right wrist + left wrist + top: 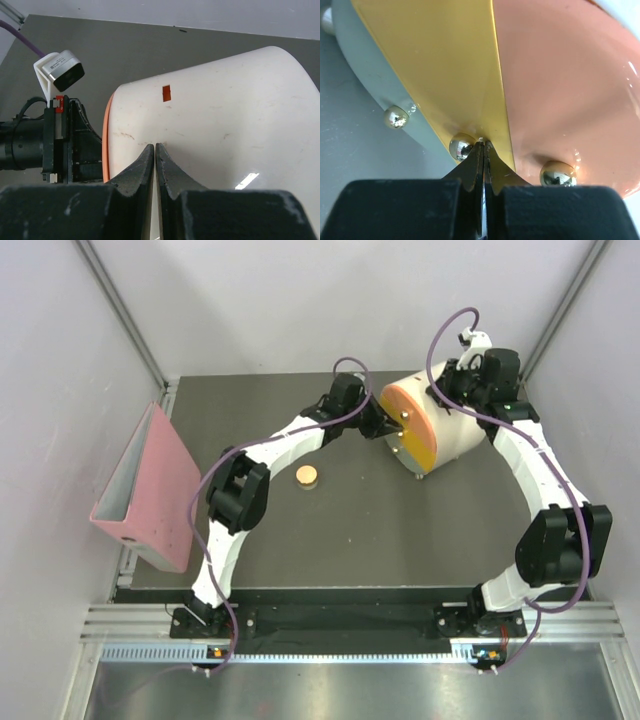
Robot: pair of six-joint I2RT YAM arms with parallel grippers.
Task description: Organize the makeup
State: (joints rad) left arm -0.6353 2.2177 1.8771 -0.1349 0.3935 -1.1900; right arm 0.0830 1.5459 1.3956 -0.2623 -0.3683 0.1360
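While compact (307, 476) sits on tabletop (400, 535), both claws are pinched closed: left claw (484, 148) at drawer knob (462, 146), right claw (155, 150) against cream box (225, 125).

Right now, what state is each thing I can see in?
Left tool: shut, tips beside the knob of the yellow drawer.
Right tool: shut, tips against the top of the cream box.
Cream box: standing, all drawers look closed.
Round compact: lying loose on the table, untouched.
Pink binder: standing on edge at the left.

Bright even light, glare on the glossy drawer fronts (560, 90)
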